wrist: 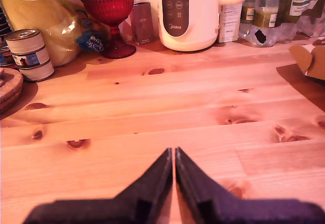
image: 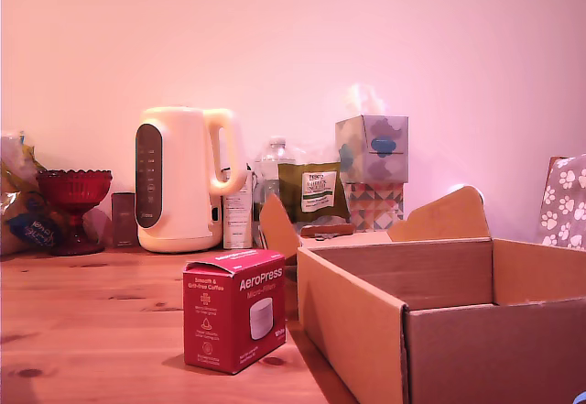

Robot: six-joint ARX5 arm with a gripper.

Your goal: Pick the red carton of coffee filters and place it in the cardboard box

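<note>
Clenched with nothing between its dark fingers, the pincer point(wrist: 174, 155) hung just above bare planks of the table point(wrist: 167, 102) in the wrist view, its two tips meeting at a thin seam. It did not appear in the exterior view.

The red carton of coffee filters point(image: 233, 310) stood upright on the table, untouched, its white "AeroPress" lettering and filter picture turned toward the exterior camera. Just beside it, on the exterior view's right, sat the cardboard box point(image: 439, 331), open at the top with its flaps raised; the side flap nearest the carton stood just behind the carton's top edge. The inside of the box that could be seen held nothing. In the wrist view only a corner of one brown flap showed at the edge.

Farther back, along the wall, a cream electric kettle point(image: 183, 180) stood behind the carton. A dark red glass pedestal bowl point(image: 74, 198) sat toward the exterior view's left of the kettle, with a small brown packet point(image: 124, 219) between them. On the kettle's other side were a white carton point(image: 238, 210), a clear plastic bottle point(image: 275, 170), a green packet point(image: 314, 191) and two stacked patterned tissue boxes point(image: 374, 170). The wrist view also showed small stacked tins point(wrist: 29, 55) and a yellow bag point(wrist: 40, 18) near the bowl.
</note>
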